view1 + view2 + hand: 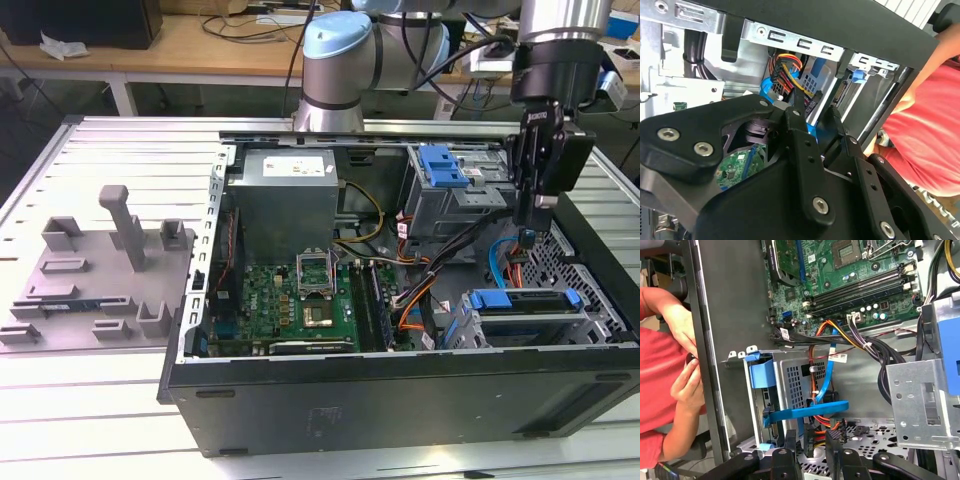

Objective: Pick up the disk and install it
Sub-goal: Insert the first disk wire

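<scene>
Black, slender fingers stand parted, seemingly empty, near the blue-framed disk.

Disk inside case, fixture beside case

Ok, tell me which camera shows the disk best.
The exterior view: the disk stands on edge inside the case, its blue bracket and dark end plain. The first wrist view catches its blue bracket edge-on past the claw. In the second wrist view I cannot make it out behind the claw.
</scene>
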Robot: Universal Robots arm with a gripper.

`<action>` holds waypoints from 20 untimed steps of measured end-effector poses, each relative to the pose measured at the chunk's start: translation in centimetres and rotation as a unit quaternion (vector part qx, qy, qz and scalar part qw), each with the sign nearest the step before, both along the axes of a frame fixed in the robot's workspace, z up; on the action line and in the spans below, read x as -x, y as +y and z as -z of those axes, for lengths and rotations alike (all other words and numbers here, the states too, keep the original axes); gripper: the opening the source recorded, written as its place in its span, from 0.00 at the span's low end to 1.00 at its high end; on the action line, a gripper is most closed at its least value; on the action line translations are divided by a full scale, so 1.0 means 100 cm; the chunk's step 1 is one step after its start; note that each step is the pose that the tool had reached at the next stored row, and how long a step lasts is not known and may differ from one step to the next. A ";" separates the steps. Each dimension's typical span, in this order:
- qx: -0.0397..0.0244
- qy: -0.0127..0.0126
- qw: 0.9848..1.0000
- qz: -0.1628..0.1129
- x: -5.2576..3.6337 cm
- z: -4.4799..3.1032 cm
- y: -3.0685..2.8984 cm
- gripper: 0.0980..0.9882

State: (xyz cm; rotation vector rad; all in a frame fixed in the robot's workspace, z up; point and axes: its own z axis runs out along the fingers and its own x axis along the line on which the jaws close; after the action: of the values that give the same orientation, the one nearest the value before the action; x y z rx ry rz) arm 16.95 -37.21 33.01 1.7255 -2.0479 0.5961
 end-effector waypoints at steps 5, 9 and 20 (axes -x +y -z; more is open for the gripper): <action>0.004 0.000 1.000 0.000 -0.0001 0.0017 -0.0046 0.30; 0.013 0.000 1.000 0.000 -0.0001 0.0043 -0.0043 0.20; 0.015 0.000 1.000 0.000 -0.0001 0.0062 -0.0010 0.20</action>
State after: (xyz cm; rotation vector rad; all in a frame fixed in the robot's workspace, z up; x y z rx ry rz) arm 16.95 -37.31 32.39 1.7085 -2.0284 0.6230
